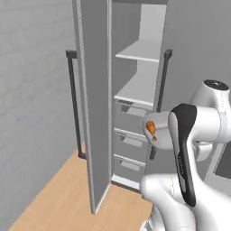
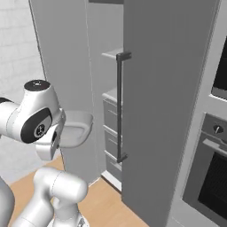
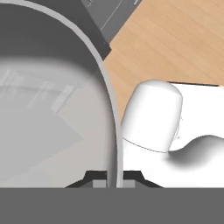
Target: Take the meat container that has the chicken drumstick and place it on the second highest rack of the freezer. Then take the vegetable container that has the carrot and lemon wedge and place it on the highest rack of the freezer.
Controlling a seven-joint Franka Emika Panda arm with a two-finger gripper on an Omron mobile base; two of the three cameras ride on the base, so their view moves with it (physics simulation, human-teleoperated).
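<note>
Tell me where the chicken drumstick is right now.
In the left base view the chicken drumstick lies in a pale container held up beside the arm, in front of the open freezer's drawers, below its two shelves.

The freezer [image 1: 97,90] is plain grey outside, its door handles [image 1: 73,103] dark, almost black. Inside it is paler: two light-grey shelves [image 1: 140,49] and grey drawers [image 1: 131,135] below. The drumstick [image 1: 151,130] is orange-brown with a pale end, lying in a whitish-grey container [image 2: 76,128] that looks translucent grey with a pale rim from the hand camera. The floor [image 1: 58,198] is light wood with fine grain. The wall [image 1: 31,90] is pale grey with a faint brick pattern.
</note>
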